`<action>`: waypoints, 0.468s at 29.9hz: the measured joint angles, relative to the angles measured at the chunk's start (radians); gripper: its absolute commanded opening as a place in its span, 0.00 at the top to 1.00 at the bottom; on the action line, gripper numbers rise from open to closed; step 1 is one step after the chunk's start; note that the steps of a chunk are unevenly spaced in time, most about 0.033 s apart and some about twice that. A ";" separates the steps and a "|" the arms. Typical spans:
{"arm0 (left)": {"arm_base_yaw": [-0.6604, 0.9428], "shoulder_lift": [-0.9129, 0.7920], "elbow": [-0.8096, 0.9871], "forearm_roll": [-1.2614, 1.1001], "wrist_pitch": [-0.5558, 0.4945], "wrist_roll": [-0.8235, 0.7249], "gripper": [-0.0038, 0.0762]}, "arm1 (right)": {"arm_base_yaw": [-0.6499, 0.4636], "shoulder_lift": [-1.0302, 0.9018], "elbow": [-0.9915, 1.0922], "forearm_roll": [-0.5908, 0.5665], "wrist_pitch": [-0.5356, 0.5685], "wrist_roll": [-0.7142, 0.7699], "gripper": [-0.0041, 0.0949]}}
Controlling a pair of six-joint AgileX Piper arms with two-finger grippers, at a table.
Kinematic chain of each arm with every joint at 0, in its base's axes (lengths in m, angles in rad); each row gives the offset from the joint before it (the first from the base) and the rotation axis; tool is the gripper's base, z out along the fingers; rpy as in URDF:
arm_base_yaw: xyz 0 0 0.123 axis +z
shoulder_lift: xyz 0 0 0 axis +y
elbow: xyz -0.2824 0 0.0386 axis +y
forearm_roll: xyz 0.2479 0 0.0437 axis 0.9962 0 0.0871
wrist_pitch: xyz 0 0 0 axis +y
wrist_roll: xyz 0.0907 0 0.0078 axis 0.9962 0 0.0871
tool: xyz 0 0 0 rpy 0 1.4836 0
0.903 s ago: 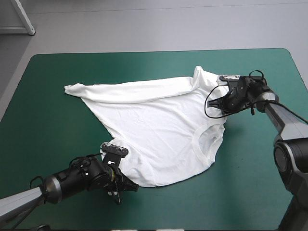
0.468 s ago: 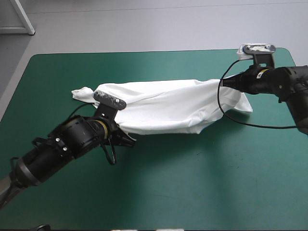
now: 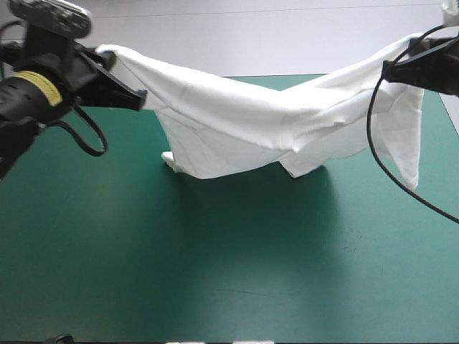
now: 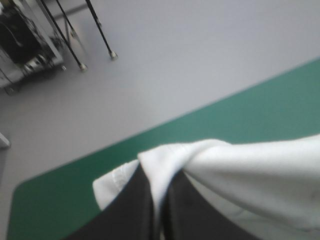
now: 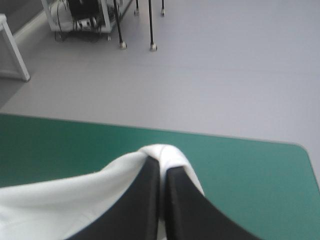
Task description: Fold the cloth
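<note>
The white T-shirt hangs stretched in the air between both arms, its lower folds still touching the teal-green table near the far middle. My left gripper is raised at the far left, shut on one end of the T-shirt. High at the far right, my right gripper is shut on the other end, and a flap of cloth drapes down below it. In the left wrist view the T-shirt wraps over the black fingertips. The right wrist view shows the T-shirt pinched between that gripper's fingertips.
The table's far edge runs just beyond the raised cloth, with grey floor behind it. Bare teal-green cover lies under and in front of the hanging T-shirt.
Both grippers have risen high, lifting the T-shirt from a flat spread, through a bunched strip, into a hanging stretch between them. The left arm swung from the near edge to the far left.
</note>
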State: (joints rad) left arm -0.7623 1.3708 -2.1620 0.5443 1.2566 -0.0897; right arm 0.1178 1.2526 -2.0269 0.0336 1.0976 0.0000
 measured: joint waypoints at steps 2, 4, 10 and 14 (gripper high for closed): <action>0.000 0.001 -0.089 0.050 0.000 0.024 0.96 | 0.000 -0.002 -0.076 -0.011 0.005 0.000 0.97; 0.000 0.001 -0.153 0.122 0.000 0.039 0.96 | 0.000 -0.003 -0.147 -0.026 0.006 0.000 0.97; 0.000 0.000 -0.265 0.271 0.000 0.075 0.96 | 0.001 -0.009 -0.332 -0.044 -0.025 0.000 0.97; 0.000 0.000 -0.279 0.271 -0.010 0.110 0.96 | 0.001 -0.017 -0.381 -0.034 -0.028 0.000 0.97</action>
State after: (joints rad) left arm -0.7623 1.3713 -2.4406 0.8152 1.2471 0.0199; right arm 0.1185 1.2353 -2.4077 0.0000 1.0692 0.0000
